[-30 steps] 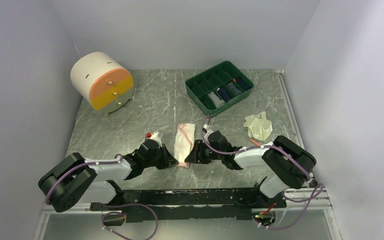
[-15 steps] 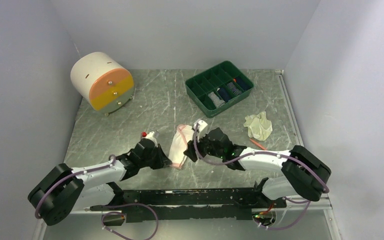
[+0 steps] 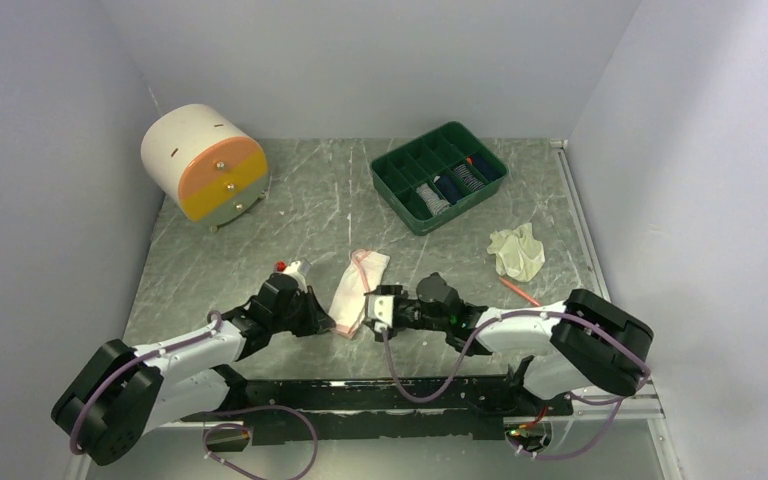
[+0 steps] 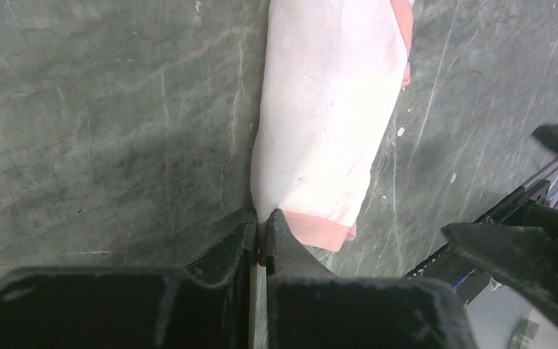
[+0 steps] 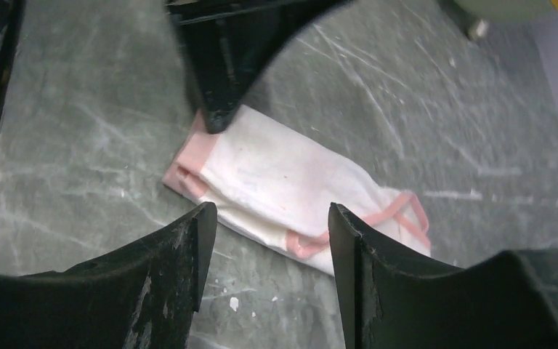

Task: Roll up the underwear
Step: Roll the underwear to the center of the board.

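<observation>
The white underwear with pink trim (image 3: 358, 288) lies folded in a long strip, slanting on the table between the two arms. My left gripper (image 3: 334, 322) is shut on its near left corner; in the left wrist view the jaws (image 4: 261, 227) pinch the cloth (image 4: 327, 109) just beside the pink band. My right gripper (image 3: 372, 308) is open, low over the table at the strip's near right side. In the right wrist view the right gripper (image 5: 270, 217) holds nothing, and the strip (image 5: 283, 182) lies just beyond its tips. A cream-white underwear (image 3: 518, 250) lies crumpled at the right.
A green divided tray (image 3: 400, 182) with several rolled items stands at the back right. A round white, orange and yellow drawer unit (image 3: 205, 163) sits at the back left. A thin orange stick (image 3: 520, 290) lies near the cream garment. Walls close in on both sides.
The left gripper has drawn the strip's near end to the left, so the cloth now slants. The right gripper has opened wider and has swung round to face the strip from its right.
</observation>
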